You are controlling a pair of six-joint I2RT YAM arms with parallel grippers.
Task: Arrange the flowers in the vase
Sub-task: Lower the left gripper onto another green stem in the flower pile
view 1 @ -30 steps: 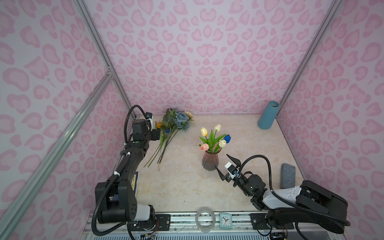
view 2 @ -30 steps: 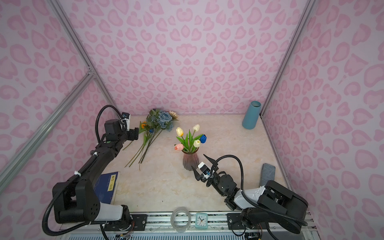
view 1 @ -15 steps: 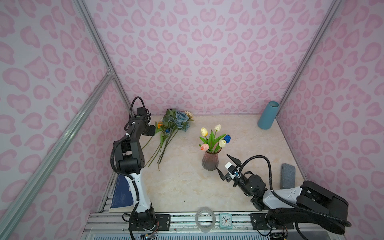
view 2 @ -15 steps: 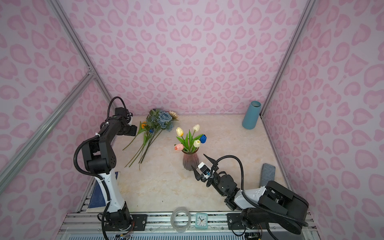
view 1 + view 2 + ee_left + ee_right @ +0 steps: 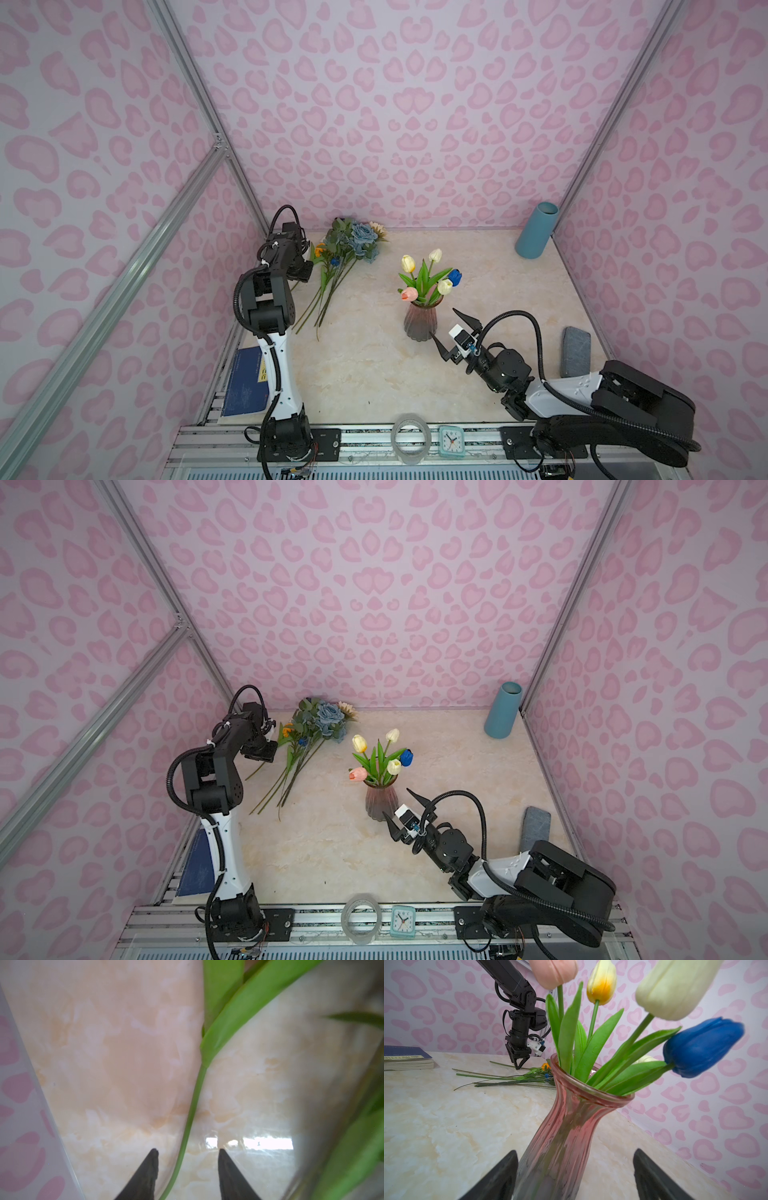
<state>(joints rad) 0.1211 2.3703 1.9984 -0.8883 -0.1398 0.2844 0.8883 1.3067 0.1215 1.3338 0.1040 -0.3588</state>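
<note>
Straddling one thin green stem (image 5: 192, 1105), left jaws sit half open, gap either side, no grip. Loose flowers (image 5: 338, 257) (dusty-blue roses, orange bloom) lie flat on the worktop (image 5: 374, 374) just beside them. Right jaws are wide open, with the pink glass vase (image 5: 566, 1126) just beyond their tips holding pink, yellow, cream and blue tulips (image 5: 424, 276). Vase base is cut off. Book (image 5: 404, 1057) label is unreadable.
</note>
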